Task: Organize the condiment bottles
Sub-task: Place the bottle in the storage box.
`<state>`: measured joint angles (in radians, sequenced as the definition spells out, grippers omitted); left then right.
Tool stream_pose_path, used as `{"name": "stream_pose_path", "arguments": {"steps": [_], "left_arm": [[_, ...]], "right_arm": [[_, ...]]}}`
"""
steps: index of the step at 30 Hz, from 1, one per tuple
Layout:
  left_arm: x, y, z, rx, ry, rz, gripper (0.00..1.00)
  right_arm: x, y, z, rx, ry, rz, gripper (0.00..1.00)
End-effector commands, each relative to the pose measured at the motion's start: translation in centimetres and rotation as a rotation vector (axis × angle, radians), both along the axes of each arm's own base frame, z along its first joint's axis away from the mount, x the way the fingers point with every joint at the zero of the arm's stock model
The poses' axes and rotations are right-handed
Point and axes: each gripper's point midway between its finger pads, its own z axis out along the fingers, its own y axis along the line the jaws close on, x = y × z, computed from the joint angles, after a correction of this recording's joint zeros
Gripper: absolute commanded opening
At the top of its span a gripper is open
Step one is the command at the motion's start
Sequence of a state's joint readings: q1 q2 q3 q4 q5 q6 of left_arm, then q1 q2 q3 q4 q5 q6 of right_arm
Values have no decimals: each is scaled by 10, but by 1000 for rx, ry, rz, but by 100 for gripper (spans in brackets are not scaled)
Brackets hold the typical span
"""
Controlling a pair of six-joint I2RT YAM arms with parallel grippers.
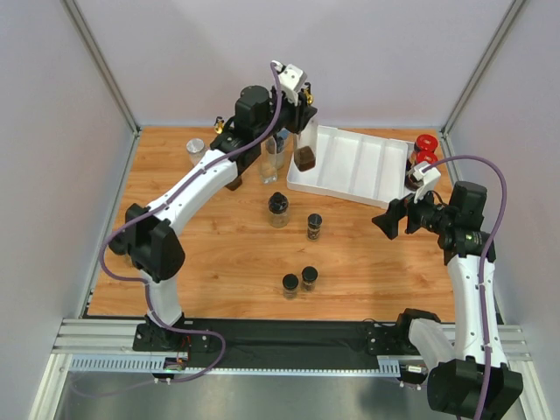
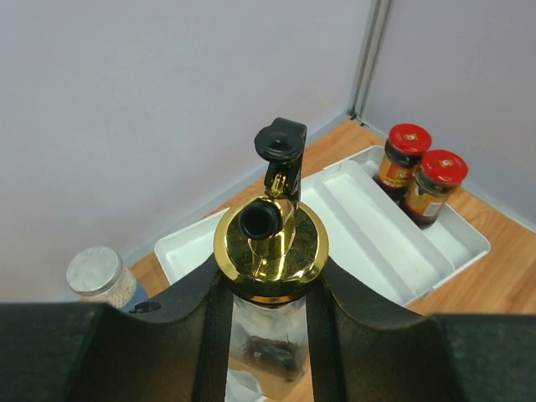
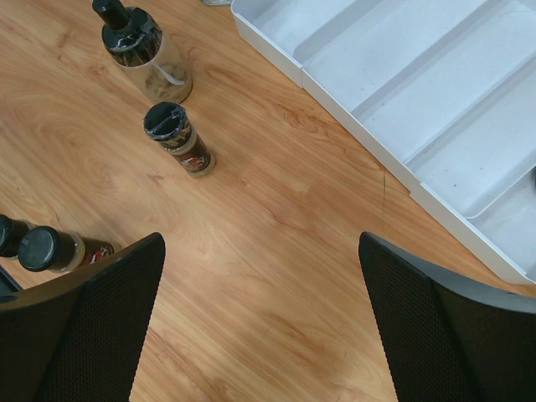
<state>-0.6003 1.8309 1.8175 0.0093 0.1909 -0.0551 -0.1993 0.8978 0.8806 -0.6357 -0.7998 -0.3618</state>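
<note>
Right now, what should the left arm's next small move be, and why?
Probably ease the left tool forward a little, on over the tray, before lowering. It is shut on the gold-spouted bottle, which it holds upright high above the table, still short of the white tray. The bottle's base hangs clear, touching nothing.

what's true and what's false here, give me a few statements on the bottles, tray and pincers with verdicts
1. The left pincer grips a gold-spouted bottle. True.
2. The right pincer holds a spice jar. False: it is open and empty, over the table.
3. Two red jars stand in an end compartment of the tray. True.
4. All the black-capped jars are in the tray. False: several stand on the table.
</note>
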Motion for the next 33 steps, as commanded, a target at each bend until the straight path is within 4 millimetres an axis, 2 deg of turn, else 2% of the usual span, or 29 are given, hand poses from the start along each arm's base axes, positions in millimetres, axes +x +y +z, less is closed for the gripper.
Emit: {"name": "stream_pose_path", "arguments": {"steps": [1, 7, 9, 11, 13, 14, 16, 17, 19, 20, 30, 33], "left_arm": [[10, 2, 85, -176, -196, 49, 0], [54, -10, 68, -159, -229, 133, 0], [73, -16, 54, -148, -238, 160, 0], [82, -16, 49, -152, -245, 182, 0], [90, -13, 54, -187, -271, 200, 0], [100, -12, 43, -188, -260, 236, 0], [107, -12, 44, -203, -273, 242, 0], [112, -15, 34, -204, -263, 245, 0], [116, -16, 37, -218, -288, 251, 0], [122, -17, 28, -213, -285, 260, 0], [152, -24, 11, -214, -324, 299, 0], [159, -23, -3, -175, -323, 321, 0]], "right_arm": [[3, -2, 12, -7, -31, -13, 100], [3, -2, 12, -8, -32, -18, 100], [3, -3, 13, -10, -34, -21, 100], [4, -3, 13, -13, -37, -25, 100], [4, -4, 13, -16, -36, -29, 100], [4, -4, 12, -16, -33, -30, 100], [4, -5, 12, -19, -34, -32, 100], [5, -5, 11, -19, -32, -33, 100], [5, -5, 11, -20, -32, -34, 100], [5, -5, 11, -20, -31, -34, 100], [6, -7, 10, -25, -27, -41, 100], [6, -7, 10, -26, -26, -43, 100]]}}
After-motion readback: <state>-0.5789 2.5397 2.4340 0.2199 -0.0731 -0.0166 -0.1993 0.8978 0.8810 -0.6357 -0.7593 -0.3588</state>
